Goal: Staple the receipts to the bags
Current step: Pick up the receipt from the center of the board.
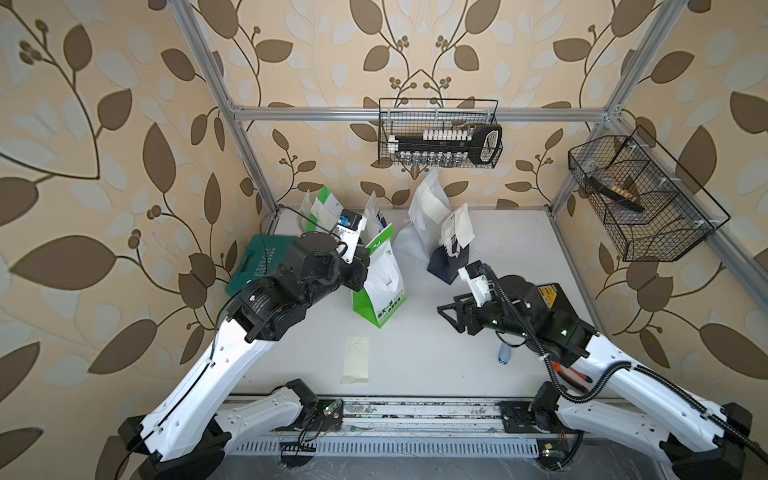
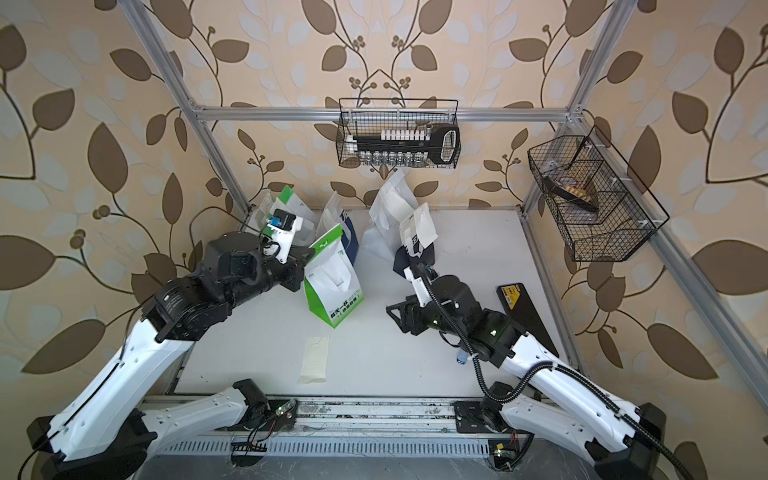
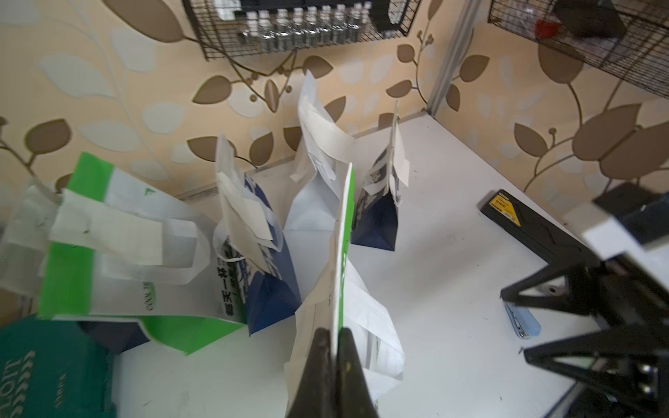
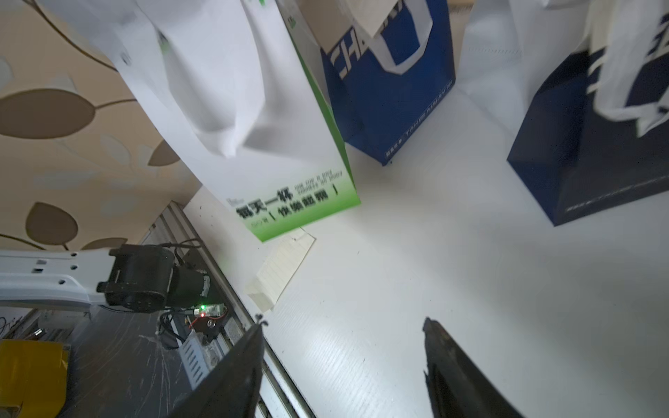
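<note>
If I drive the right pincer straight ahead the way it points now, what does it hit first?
Probably the base of the green-and-white bag pinched by the left pincer; the right pincer points at it across the table. Its tilt is hard to judge.

On desk (image 1: 415, 370), bags (image 1: 428, 216) cluster far centre; nearest bag (image 1: 380, 291) hangs before them, loose receipt (image 1: 356, 359) flat just near of it. Far left: tool case (image 1: 253, 266); near right: stapler (image 1: 504, 355).

The near bag (image 1: 384, 291) is white with green edges and a green band; the right bag (image 1: 442, 266) is navy. The receipt (image 1: 355, 359) is cream and faintly lined, the worktop (image 1: 415, 365) white. The case (image 1: 249, 266) is teal, the stapler (image 1: 504, 354) pale blue, and the wallpaper (image 1: 124, 166) beige with brown leaves.
</note>
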